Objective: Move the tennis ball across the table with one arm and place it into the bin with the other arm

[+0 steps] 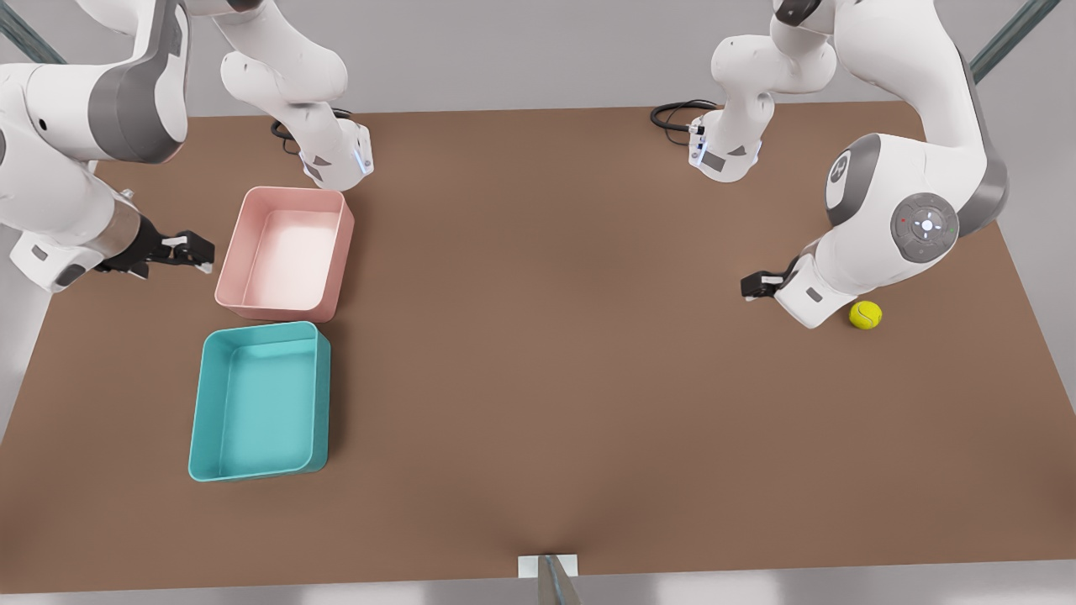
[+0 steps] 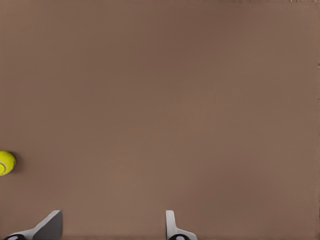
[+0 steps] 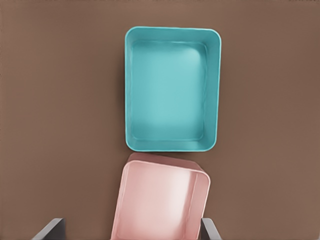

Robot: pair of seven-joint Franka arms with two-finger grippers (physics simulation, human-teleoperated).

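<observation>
One teal bin, one pink tub, one tennis ball; both grippers' jaws wide.

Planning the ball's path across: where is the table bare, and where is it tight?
Bare: the brown tabletop between the teal plastic tub and the yellow-green tennis ball. Tight: the pink tub sits just beside the teal one; the left gripper hangs near the ball.

Tennis ball: on the tabletop, just beside the left claw, toward the front view's right.
Bin: near the right claw, touching the other tub, which sits just beside that claw.
</observation>
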